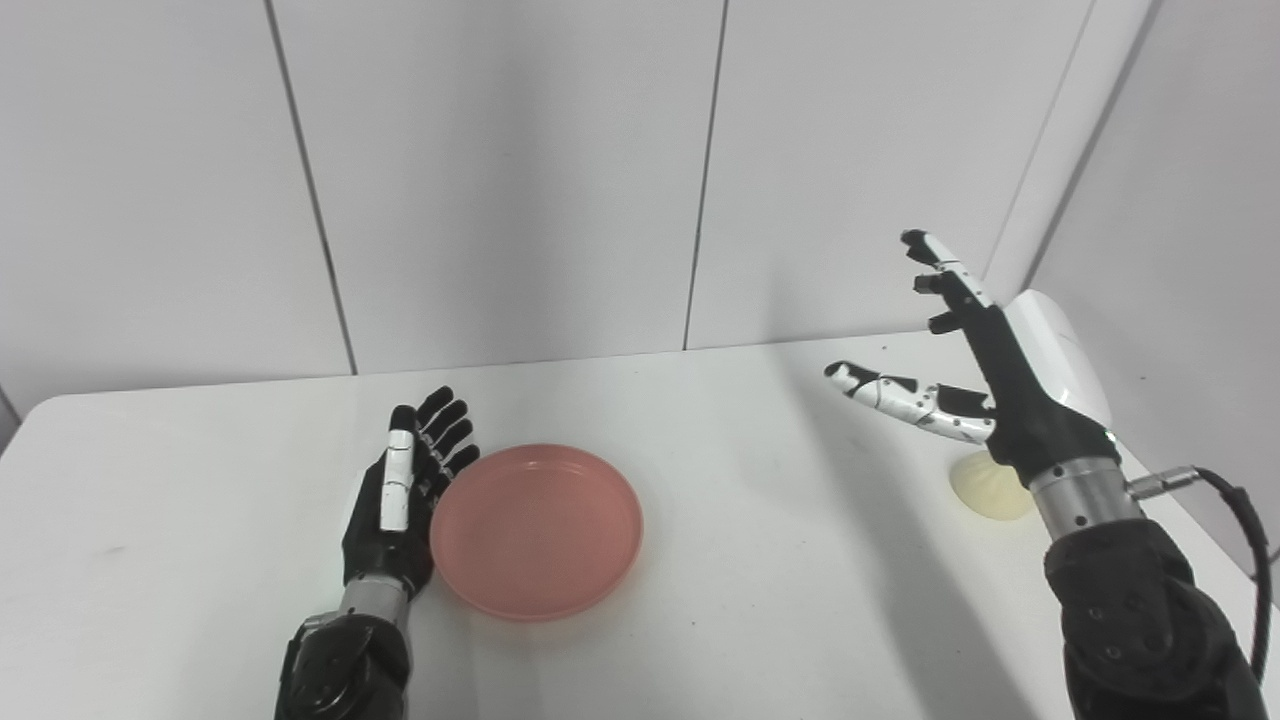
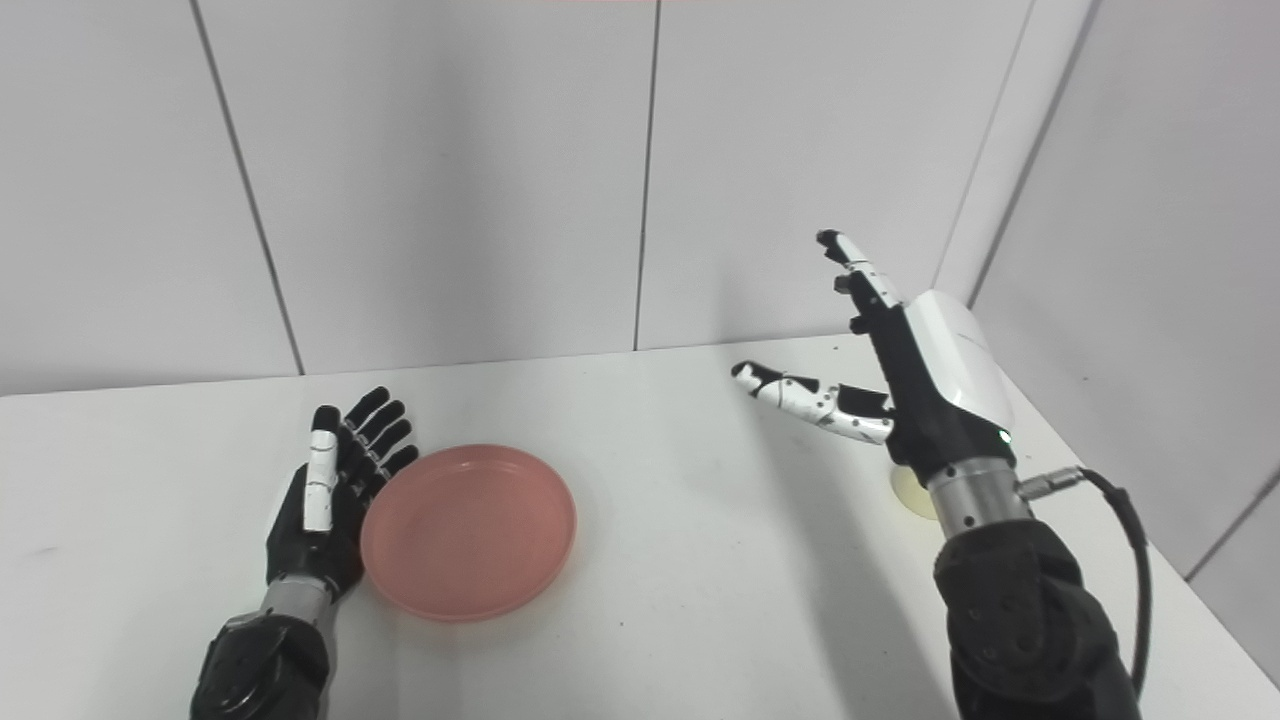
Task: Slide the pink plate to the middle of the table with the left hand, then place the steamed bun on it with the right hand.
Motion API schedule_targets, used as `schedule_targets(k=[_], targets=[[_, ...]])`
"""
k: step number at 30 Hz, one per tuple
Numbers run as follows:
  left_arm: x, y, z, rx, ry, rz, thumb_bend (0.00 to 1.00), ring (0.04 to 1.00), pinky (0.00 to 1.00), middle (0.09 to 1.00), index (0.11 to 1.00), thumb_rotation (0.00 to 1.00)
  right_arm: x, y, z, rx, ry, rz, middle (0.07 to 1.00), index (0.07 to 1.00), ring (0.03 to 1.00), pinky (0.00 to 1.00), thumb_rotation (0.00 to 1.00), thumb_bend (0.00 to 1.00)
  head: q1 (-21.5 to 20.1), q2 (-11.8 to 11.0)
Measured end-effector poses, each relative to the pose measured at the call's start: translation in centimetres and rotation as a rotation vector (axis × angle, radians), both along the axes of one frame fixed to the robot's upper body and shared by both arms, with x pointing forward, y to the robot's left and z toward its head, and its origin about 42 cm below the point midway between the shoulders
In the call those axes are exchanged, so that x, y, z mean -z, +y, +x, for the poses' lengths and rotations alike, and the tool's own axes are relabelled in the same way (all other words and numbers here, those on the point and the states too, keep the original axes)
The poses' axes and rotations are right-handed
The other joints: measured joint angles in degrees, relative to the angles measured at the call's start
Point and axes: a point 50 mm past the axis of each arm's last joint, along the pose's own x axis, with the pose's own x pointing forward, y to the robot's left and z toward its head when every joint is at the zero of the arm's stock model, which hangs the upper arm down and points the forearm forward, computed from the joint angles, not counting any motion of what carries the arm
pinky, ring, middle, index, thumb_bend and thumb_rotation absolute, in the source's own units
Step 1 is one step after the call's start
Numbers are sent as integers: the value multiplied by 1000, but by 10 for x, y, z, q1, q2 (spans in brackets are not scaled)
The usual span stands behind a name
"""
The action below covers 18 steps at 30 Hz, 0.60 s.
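Note:
The pink plate (image 1: 536,530) lies flat on the white table (image 1: 750,560), a little left of the middle. My left hand (image 1: 400,490) is open, its fingers straight, its palm against the plate's left rim. The pale steamed bun (image 1: 985,488) sits near the table's right edge, partly hidden behind my right wrist; only a sliver of the bun shows in the right eye view (image 2: 910,492). My right hand (image 1: 975,370) is open and empty, fingers spread and raised high above the table.
White wall panels (image 1: 500,180) stand close behind the table and along its right side (image 1: 1180,250). A black cable (image 1: 1240,540) loops from my right wrist near the table's right edge.

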Motion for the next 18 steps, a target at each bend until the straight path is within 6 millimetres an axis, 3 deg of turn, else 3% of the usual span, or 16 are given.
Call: schedule_targets(k=[10,15,18], targets=[[0,-1,0,-2,-13,8,832,878,818,857,791,874,-8,-56,29,136,206,-151,868,840,810,618,547,912,3,1],[0,0,-1,-7,-15,21,834,878,829,855,794,878,11,-78,45,216,281,-211,886,837,850,665,589,929,2,1],[0,0,-1,-7,-15,22,845,871,831,854,793,870,21,-84,51,237,321,-244,888,815,878,694,533,917,1,1]])
